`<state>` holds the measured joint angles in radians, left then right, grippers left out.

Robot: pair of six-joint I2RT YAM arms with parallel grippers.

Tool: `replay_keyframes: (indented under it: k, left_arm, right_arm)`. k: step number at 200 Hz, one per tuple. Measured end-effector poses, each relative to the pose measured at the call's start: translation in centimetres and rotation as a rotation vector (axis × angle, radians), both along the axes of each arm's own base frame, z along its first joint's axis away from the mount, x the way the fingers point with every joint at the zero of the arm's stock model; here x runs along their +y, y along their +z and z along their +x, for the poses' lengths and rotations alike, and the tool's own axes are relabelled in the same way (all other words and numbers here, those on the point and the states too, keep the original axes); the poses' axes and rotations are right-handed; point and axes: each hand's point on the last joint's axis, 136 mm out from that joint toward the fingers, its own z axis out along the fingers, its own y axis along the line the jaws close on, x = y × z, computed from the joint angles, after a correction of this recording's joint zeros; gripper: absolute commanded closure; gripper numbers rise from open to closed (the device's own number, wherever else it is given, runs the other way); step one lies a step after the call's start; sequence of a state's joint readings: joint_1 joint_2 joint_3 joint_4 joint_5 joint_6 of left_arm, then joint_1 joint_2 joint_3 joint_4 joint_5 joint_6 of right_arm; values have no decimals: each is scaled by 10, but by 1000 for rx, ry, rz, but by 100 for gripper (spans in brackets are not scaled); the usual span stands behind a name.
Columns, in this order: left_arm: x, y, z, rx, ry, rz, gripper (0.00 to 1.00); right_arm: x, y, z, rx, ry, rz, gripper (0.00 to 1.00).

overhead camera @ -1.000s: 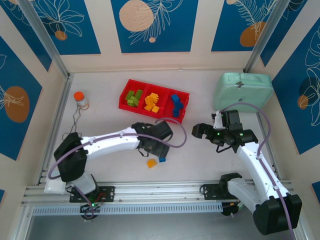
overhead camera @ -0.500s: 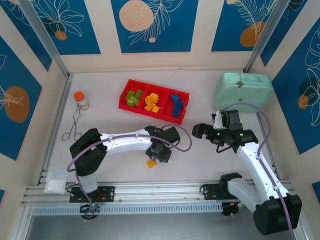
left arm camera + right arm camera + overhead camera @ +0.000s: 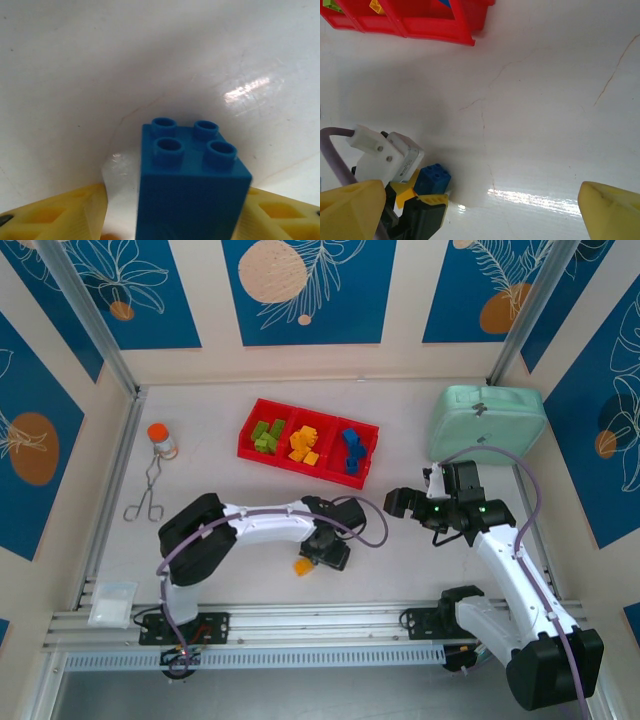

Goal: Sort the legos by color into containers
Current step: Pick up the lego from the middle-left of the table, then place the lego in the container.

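Observation:
A blue lego [image 3: 190, 185] lies on the white table between my left gripper's yellow fingers [image 3: 55, 215]. The right finger touches it; a strip of table shows between the brick and the left finger, so my left gripper [image 3: 330, 554] stands open around it. The right wrist view shows the same blue lego [image 3: 432, 179] in the left gripper [image 3: 415, 197]. An orange-yellow lego [image 3: 303, 566] lies just left of that gripper. The red tray [image 3: 245, 446] holds olive-green legos [image 3: 266, 435], orange-yellow legos [image 3: 303, 445] and blue legos [image 3: 351, 450], one colour per compartment. My right gripper [image 3: 398, 502] hovers open and empty.
A mint-green case [image 3: 487, 420] sits at the back right. An orange-capped bottle [image 3: 161, 438] and metal tongs [image 3: 147, 495] lie at the left. A small clear bag [image 3: 112, 602] rests by the left arm's base. The tray's corner [image 3: 465, 35] shows in the right wrist view.
My left arm has brought its gripper down over the blue lego beside the orange-yellow one. The right arm has not moved.

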<state>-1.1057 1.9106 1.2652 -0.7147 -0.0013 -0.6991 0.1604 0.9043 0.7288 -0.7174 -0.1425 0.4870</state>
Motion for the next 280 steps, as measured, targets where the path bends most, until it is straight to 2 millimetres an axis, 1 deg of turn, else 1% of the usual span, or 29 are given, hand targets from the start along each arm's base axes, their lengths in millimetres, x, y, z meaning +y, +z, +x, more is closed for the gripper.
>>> replay_keyframes:
  k: [34, 73, 90, 110, 136, 149, 163, 183, 204, 218, 230, 251, 266, 280]
  left_arm:
    - [0, 0, 1, -1, 0, 1, 41]
    - [2, -1, 2, 3, -19, 34, 50]
    - [3, -2, 4, 11, -26, 52, 57]
    - [6, -2, 5, 16, -29, 63, 63]
    - [8, -1, 7, 9, -26, 67, 73]
    - [5, 1, 11, -15, -27, 55, 78]
    - [-1, 7, 21, -75, -23, 24, 81]
    - [-5, 29, 36, -167, -12, -19, 80]
    - [-9, 59, 55, -254, -5, -68, 78]
    - [-16, 80, 76, -305, 7, -102, 78]
    - [-19, 98, 100, -346, 26, -129, 79]
    - [-21, 123, 151, -409, 72, -165, 80]
    - [-19, 132, 188, -443, 98, -170, 81]
    - [-19, 135, 215, -467, 107, -172, 81]
  right_arm:
    - [0, 0, 0, 1, 0, 0, 1]
    - [0, -1, 0, 4, 0, -1, 1]
    - [0, -1, 0, 4, 0, -1, 1]
    - [0, -1, 0, 4, 0, -1, 1]
    - [0, -1, 0, 4, 0, -1, 1]
    - [0, -1, 0, 4, 0, -1, 1]
    - [0, -1, 0, 4, 0, -1, 1]
    - [0, -1, 0, 2, 0, 0, 1]
    - [0, -1, 0, 1, 0, -1, 1]
    - [0, -1, 1, 0, 0, 0, 1]
    - [0, -1, 1, -2, 0, 0, 1]
    - [0, 0, 1, -3, 0, 0, 1]
    - [0, 0, 1, -3, 0, 0, 1]
    - [0, 0, 1, -6, 0, 1, 1]
